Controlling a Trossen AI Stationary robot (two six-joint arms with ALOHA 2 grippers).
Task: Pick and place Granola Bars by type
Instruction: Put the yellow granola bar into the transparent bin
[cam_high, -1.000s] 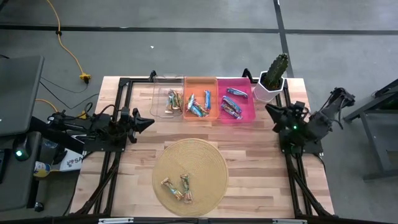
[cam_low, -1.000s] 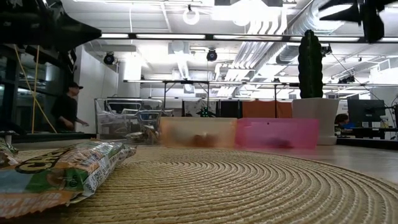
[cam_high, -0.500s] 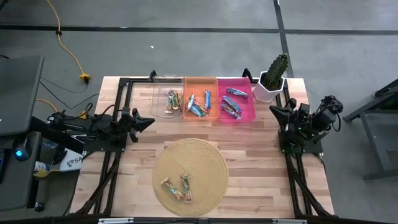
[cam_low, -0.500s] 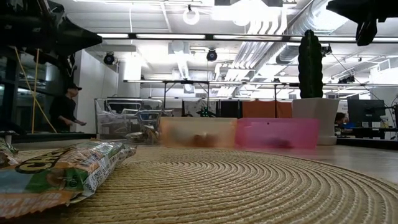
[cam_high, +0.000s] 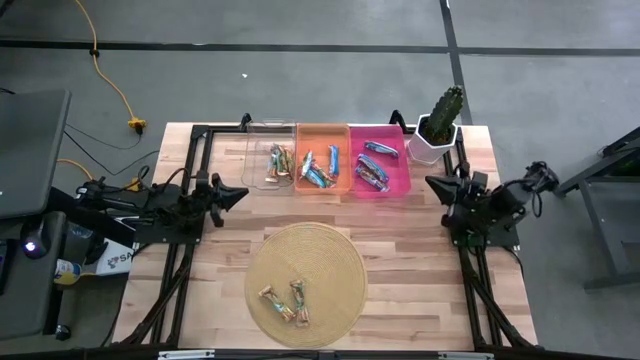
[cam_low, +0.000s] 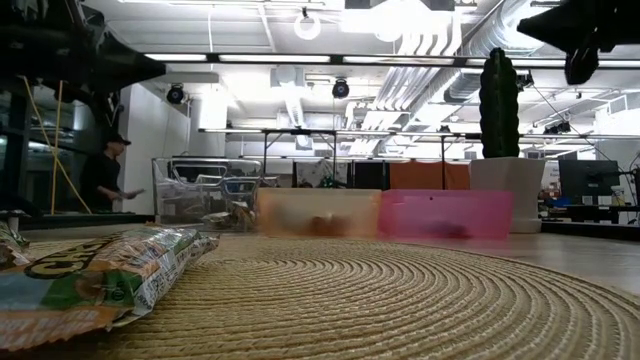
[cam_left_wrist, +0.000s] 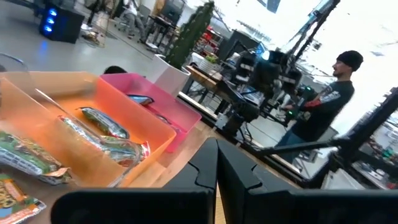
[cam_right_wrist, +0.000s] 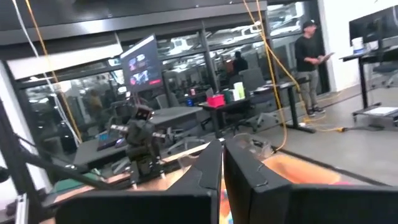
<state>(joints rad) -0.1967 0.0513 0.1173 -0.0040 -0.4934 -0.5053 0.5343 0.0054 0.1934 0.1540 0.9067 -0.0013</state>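
Two tan-gold granola bars (cam_high: 285, 300) lie flat on the round woven mat (cam_high: 335, 255) at the table's near side; one fills the low view's left (cam_low: 90, 280). More bars lie sorted in the bins: tan ones (cam_high: 278, 162) in the clear bin, blue ones (cam_high: 320, 170) in the orange bin, silver-purple ones (cam_high: 374, 166) in the pink bin. My left gripper (cam_high: 243, 192) is shut and empty, held level above the left side and pointing at the bins (cam_left_wrist: 216, 155). My right gripper (cam_high: 430, 182) is shut and empty above the right side (cam_right_wrist: 222, 155).
The clear bin (cam_high: 252, 160), orange bin (cam_high: 322, 130) and pink bin (cam_high: 400, 170) stand in a row at the far side. A potted cactus (cam_high: 440, 118) stands at the far right corner. A person (cam_low: 105, 175) stands in the room beyond. Bare wood lies between mat and bins.
My right gripper has stayed nearly in place at the table's right edge, but has turned somewhat. My left arm has kept still. The bars have not moved.
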